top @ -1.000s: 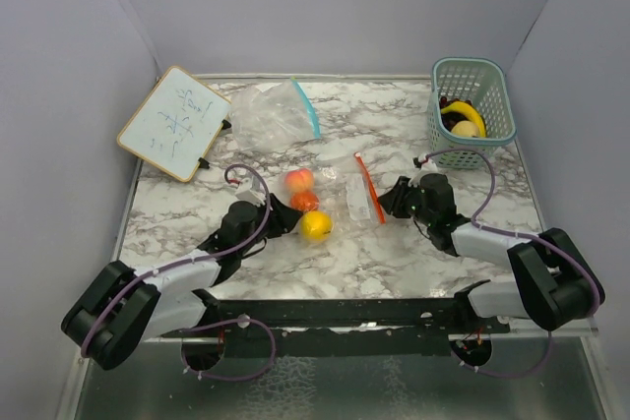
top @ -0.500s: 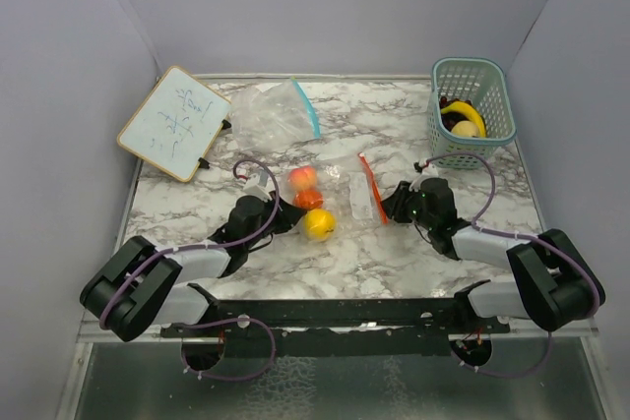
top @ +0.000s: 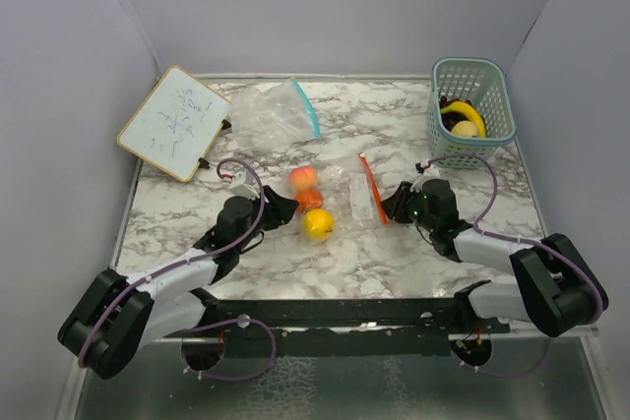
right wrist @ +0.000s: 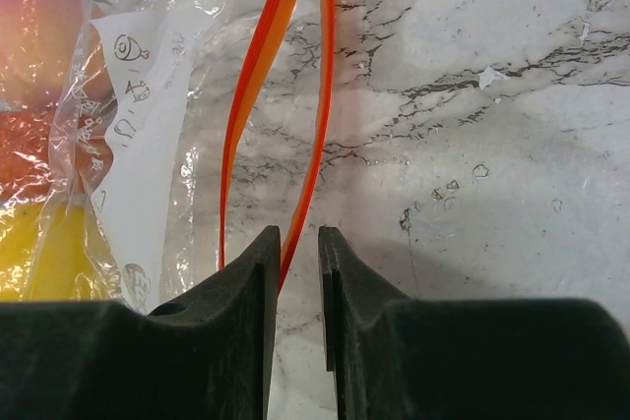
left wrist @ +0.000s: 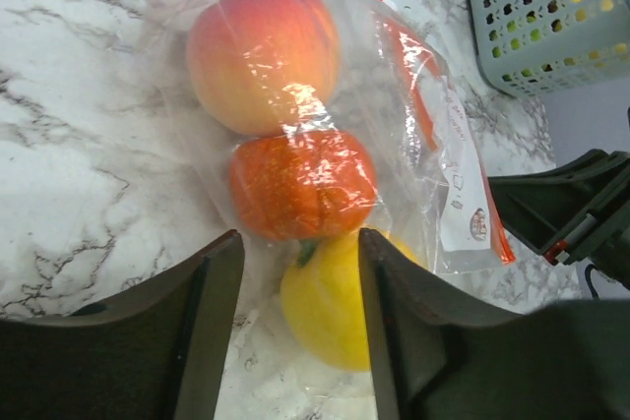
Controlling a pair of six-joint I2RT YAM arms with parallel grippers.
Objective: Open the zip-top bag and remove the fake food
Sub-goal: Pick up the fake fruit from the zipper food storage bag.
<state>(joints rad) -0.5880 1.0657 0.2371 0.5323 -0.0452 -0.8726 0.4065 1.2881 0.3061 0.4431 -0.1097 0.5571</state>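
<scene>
From above, the zip-top bag (top: pixel 343 192) lies mid-worktop (top: pixel 413 135), and the fake food is sealed in its film: a peach (top: pixel 301 179), a tomato (top: pixel 311 200) and a lemon (top: pixel 317 225) in a row. The left end effector (top: pixel 283 209) sits at the closed end beside the fruit. The right end effector (top: pixel 392 206) is at the orange zip strip (top: pixel 369 187). I'd say the job is at the opening step, with nothing out yet.

The left wrist view looks straight down on the fruit. They are glossy and round, packed touching one another under crinkled clear plastic. The fingers (left wrist: pixel 212 322) stand apart, gripping nothing, with the lemon in its film between them and the tomato just beyond.

In the right wrist view the strip's two tracks run side by side with a slim gap between them, so the mouth looks partly parted. They stand apart at the fingers, with the left finger between them, and the fingers (right wrist: pixel 236 322) are slightly open, not pinching the strip.

Next, I reckon, the right must hold that lip firm while the left catches the loose film and works the fruit toward the mouth. The plastic looks slippery.
</scene>
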